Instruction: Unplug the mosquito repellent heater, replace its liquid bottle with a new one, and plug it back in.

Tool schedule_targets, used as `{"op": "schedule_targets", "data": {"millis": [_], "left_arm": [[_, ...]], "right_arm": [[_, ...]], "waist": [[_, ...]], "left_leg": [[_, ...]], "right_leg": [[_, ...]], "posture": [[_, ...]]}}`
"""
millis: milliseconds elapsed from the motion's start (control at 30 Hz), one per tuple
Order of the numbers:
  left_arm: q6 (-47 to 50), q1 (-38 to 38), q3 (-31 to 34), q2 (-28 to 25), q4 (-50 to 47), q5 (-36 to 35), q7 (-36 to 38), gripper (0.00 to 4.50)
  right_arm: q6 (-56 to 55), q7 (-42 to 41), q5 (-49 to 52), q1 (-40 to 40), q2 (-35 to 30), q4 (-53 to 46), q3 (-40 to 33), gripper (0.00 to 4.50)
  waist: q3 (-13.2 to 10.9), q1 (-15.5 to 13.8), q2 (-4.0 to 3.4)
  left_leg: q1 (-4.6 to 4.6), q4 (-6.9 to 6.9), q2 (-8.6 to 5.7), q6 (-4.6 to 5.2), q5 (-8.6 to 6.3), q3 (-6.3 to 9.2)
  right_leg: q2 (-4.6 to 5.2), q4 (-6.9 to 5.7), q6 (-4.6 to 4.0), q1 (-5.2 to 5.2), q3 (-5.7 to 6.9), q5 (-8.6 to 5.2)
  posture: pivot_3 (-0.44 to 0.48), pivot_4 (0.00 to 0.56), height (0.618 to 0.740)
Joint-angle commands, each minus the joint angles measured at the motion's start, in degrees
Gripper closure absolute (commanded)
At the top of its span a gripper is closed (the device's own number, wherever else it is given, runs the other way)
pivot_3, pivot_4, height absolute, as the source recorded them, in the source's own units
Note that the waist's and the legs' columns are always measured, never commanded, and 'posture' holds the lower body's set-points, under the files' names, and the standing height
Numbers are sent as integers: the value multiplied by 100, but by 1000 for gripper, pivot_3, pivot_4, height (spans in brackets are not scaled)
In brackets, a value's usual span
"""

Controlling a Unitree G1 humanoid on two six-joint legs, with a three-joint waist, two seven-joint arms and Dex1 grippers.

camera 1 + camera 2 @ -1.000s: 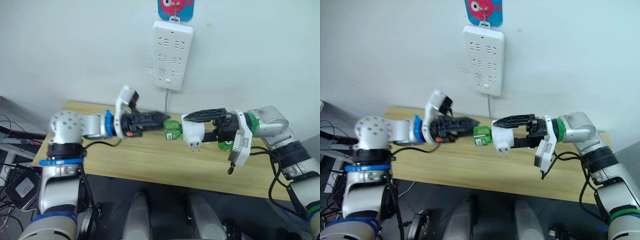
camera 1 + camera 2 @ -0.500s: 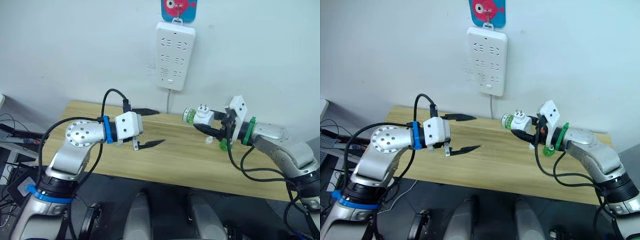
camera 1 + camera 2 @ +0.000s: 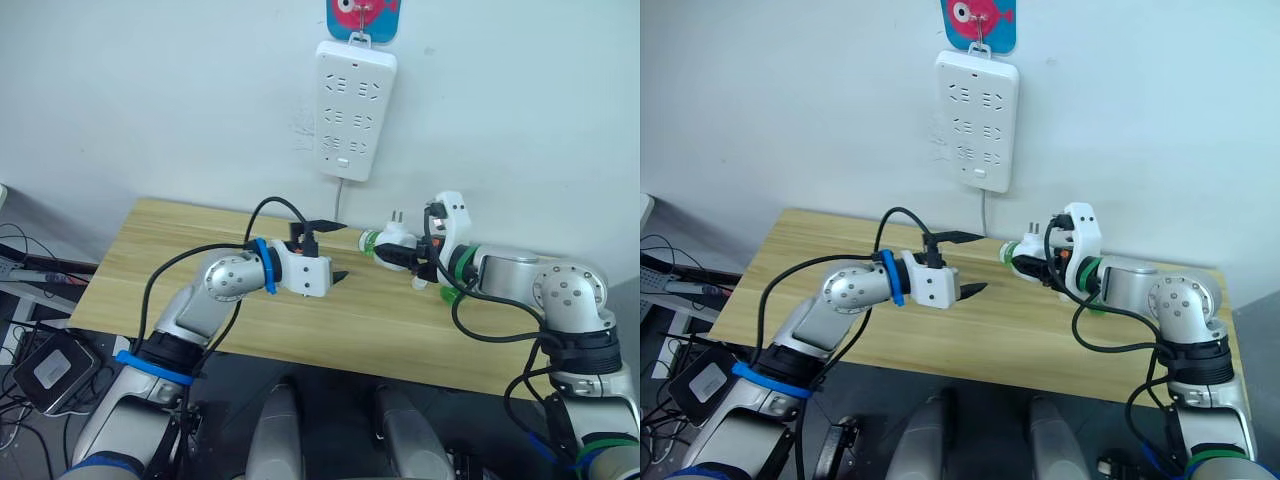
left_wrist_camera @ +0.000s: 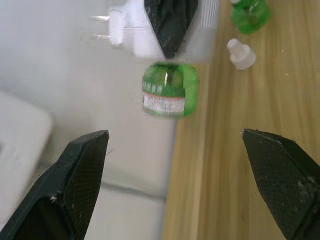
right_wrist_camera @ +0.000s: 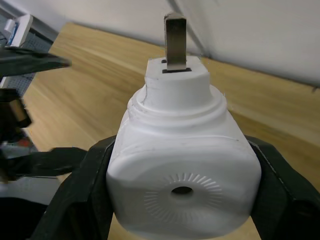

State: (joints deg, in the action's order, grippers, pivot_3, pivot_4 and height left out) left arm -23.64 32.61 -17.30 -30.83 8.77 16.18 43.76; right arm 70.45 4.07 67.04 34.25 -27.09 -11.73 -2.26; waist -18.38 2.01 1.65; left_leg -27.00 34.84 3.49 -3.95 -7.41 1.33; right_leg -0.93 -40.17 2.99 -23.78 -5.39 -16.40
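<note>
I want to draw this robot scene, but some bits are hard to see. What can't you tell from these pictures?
- The label's words on the green bottle, left wrist view: blurred and too small to read.
- The heater sides, right wrist view: covered by the right claw fingers.
- The fish sign above the power strip, head views: cut off by the top edge.
- The second green bottle, left wrist view: cut off by the top edge.

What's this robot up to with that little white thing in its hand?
The right gripper is shut on the mosquito repellent heater, held above the wooden table with a green liquid bottle screwed into it and its prongs pointing up towards the power strip on the wall. The left gripper hangs open nearby, empty. Another green bottle and a small white cap lie on the table.
</note>
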Motion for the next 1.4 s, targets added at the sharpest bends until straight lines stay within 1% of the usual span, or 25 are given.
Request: {"op": "schedule_targets", "data": {"millis": [33,167,333,433,600,633,767,800,867,933,967,1067,1100,1167,1200,1267,1333,1400], "left_arm": [[72,195,-98,202,36,46,-101,0],[91,417,-183,402,280,176,-215,0],[122,557,-262,515,505,200,-189,0],[181,602,-343,556,545,182,-82,625],[277,556,-334,606,462,77,26,2172],[283,553,-335,607,458,73,40,2260],[289,545,-331,604,439,74,68,2260],[284,544,-328,601,436,72,69,2260],[270,549,-321,597,449,64,69,2260],[278,540,-294,601,459,21,67,2260],[286,531,-283,598,457,5,69,2260],[455,447,-199,623,426,-171,82,2260],[638,386,-138,674,392,-298,82,2260],[1134,220,14,891,276,-624,21,2260],[1647,92,185,1139,135,-966,-60,2260],[2452,-153,501,1636,-201,-1679,-194,2260],[2877,-288,665,1874,-462,-2026,-230,2260],[3330,-398,823,2128,-820,-2507,-261,2260]], "right_arm": [[264,202,337,74,106,-447,-284,1447],[436,420,506,64,277,-545,-374,1447],[588,639,730,82,401,-617,-462,1447],[625,822,830,107,464,-636,-485,1447],[634,1022,951,116,544,-625,-519,1447],[631,1075,1009,111,559,-617,-523,1447],[616,1254,1156,108,571,-630,-486,1447],[601,1166,1193,128,574,-651,-444,1447],[567,1128,1335,134,585,-674,-443,701],[530,1007,1330,134,483,-762,-436,79],[506,959,1307,113,405,-821,-458,0],[307,647,990,49,80,-1085,-538,0],[181,396,885,22,-54,-1224,-550,0],[-100,75,629,-89,-255,-1493,-578,0],[-296,-20,462,-213,-295,-1662,-593,0],[-698,210,281,-600,-61,-2024,-700,0],[-903,327,147,-872,83,-2288,-665,0],[-1068,261,-154,-1121,136,-2579,-452,0]], "waist": [[0,3,0],[0,12,0],[0,58,0],[0,90,0],[0,128,0],[0,130,0],[0,133,0],[0,133,0],[0,134,0],[0,134,0],[0,134,0],[0,130,0],[0,133,0],[1,138,-1],[1,139,-1],[4,135,1],[4,138,2],[5,162,1]], "left_leg": [[0,0,0,0,0,1],[1,1,0,0,0,1],[1,0,0,0,0,2],[1,1,1,0,0,3],[1,1,0,1,0,3],[1,1,1,1,0,3],[1,1,1,1,0,3],[1,1,1,1,0,3],[1,1,1,1,0,3],[1,1,1,1,0,3],[1,1,1,1,0,3],[0,1,0,1,0,2],[0,1,0,1,0,3],[1,0,1,1,0,3],[1,1,2,1,0,4],[0,1,2,1,0,6],[-3,2,2,1,0,10],[-3,3,1,0,0,10]], "right_leg": [[0,0,0,0,1,0],[-1,-2,0,1,2,0],[-2,-2,0,1,2,0],[-2,-4,0,1,3,0],[-2,-5,0,0,3,0],[-2,-5,0,0,3,0],[-3,-7,0,0,3,0],[-3,-7,0,0,3,0],[-3,-7,0,0,3,0],[-3,-7,0,0,3,0],[-3,-7,0,0,3,0],[-2,-6,1,0,2,0],[-2,-5,1,0,2,0],[-2,-5,1,0,3,-1],[-3,-6,1,0,5,-1],[-3,-4,2,1,7,-1],[-3,-3,2,2,11,-1],[-4,-5,2,2,10,-1]], "posture": [[-36,272,740],[-39,272,740],[-47,270,740],[-53,269,740],[-56,267,740],[-56,267,740],[-58,267,740],[-58,267,740],[-58,267,740],[-62,267,740],[-62,267,740],[-67,268,740],[-70,268,740],[-75,267,740],[-80,266,740],[-91,263,740],[-100,265,740],[-111,265,740]]}}
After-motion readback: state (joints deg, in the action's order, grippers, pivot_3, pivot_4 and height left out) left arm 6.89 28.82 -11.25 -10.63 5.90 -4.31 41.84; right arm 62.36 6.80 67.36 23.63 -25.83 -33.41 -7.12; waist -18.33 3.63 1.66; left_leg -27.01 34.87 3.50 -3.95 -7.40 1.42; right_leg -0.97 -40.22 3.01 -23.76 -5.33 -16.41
